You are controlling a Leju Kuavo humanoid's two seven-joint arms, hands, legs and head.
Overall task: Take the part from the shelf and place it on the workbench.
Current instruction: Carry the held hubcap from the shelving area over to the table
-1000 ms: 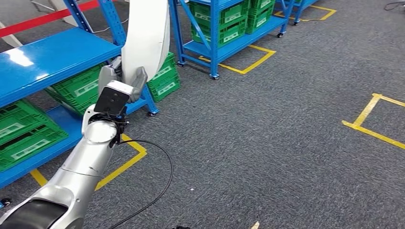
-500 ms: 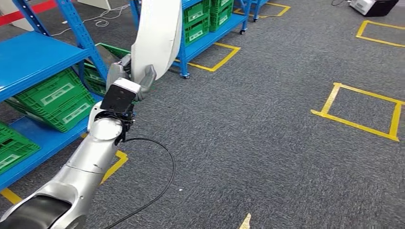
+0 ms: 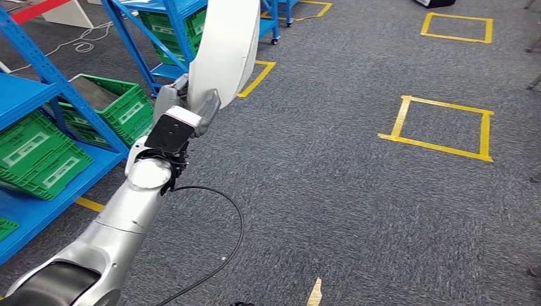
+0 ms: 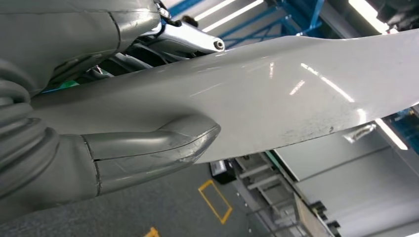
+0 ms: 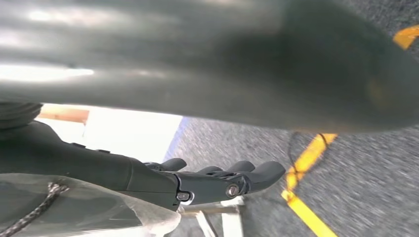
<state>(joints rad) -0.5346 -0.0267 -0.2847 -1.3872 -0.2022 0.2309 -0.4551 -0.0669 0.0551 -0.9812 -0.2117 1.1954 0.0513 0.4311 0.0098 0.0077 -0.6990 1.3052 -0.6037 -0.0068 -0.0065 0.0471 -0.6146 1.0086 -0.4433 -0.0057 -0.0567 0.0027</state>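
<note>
A long, glossy white curved part (image 3: 223,48) stands upright.

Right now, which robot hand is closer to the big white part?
Left. The left hand grips the white part; the right hand hangs apart from it, holding nothing.

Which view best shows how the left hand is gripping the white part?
The left wrist view: the left hand has its thumb pressed flat against the white part. The head view shows the part rising from the hand, grip mostly hidden. The right wrist view offers none.
</note>
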